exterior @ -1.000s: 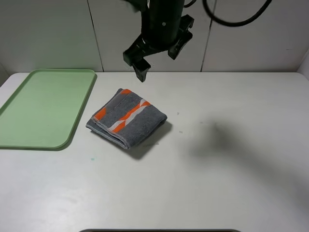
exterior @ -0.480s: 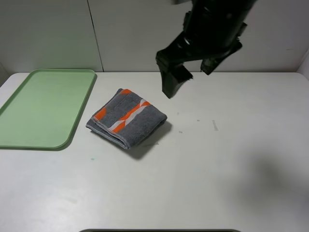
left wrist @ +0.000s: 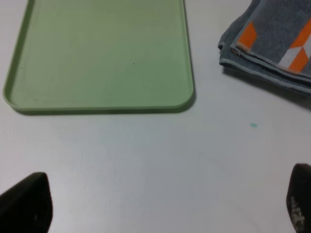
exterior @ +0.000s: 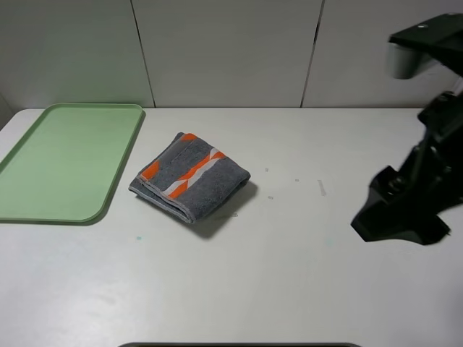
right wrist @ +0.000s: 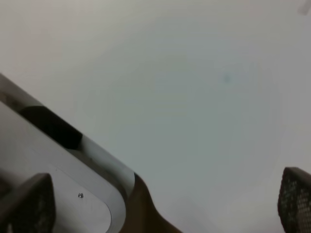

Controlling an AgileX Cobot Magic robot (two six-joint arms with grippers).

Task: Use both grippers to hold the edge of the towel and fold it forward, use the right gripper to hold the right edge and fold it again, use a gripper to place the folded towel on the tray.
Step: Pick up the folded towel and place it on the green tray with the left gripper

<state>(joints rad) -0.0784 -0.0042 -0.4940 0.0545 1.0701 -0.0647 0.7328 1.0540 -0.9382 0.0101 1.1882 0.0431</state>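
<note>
Folded towel [exterior: 189, 176], grey with orange and white bands, lies on the surface [exterior: 289, 282] just beside the green tray [exterior: 65, 159], apart from its rim and not on it. Its layered edges suggest to us that both folds are done and only the placing remains. Change noted: a second ago the right arm [exterior: 416, 188] hung over the far side of the towel. Half a second ago it was swinging right, and now it hangs high at the right side of the surface, well apart from the towel. The towel itself has not shifted across these pictures. The right claw [right wrist: 160, 201] is empty, fingers spread wide, and its camera shows only bare surface and an edge, no towel. The left claw [left wrist: 163, 204] is likewise spread and holds nothing. It does not show in the high view, but its camera takes in the tray and a corner of the towel. We judge that the right arm is clearing the field, so the pickup likely falls to the left claw, which is closer to both. The stacked layers may slip apart if gripped on one edge only.
</note>
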